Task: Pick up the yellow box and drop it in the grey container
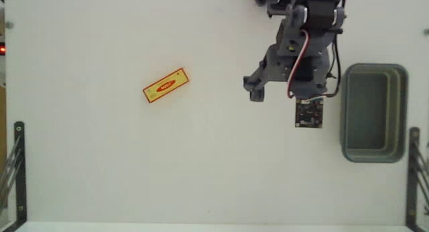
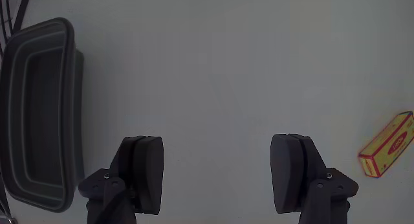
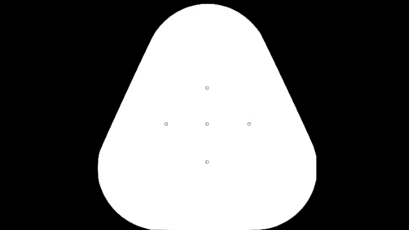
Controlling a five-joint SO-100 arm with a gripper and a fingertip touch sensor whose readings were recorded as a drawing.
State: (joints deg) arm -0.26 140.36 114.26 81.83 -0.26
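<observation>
The yellow box (image 1: 165, 85), with a red oval on its face, lies flat and slanted on the white table, left of centre in the fixed view. In the wrist view the yellow box (image 2: 388, 145) sits at the right edge. The grey container (image 1: 346, 111) stands at the right side of the table, and the container (image 2: 39, 30) fills the left edge of the wrist view; nothing shows inside it. My gripper (image 1: 287, 91) hangs between the two, closer to the container. In the wrist view the gripper (image 2: 218, 166) is open wide, with only bare table between its fingers (image 2: 142, 169).
Black metal brackets stand at the table's lower left (image 1: 19, 171) and lower right (image 1: 414, 171) edges. The arm's base (image 1: 301, 1) is at the top of the fixed view. White table (image 1: 201, 158) stretches between the box and the gripper.
</observation>
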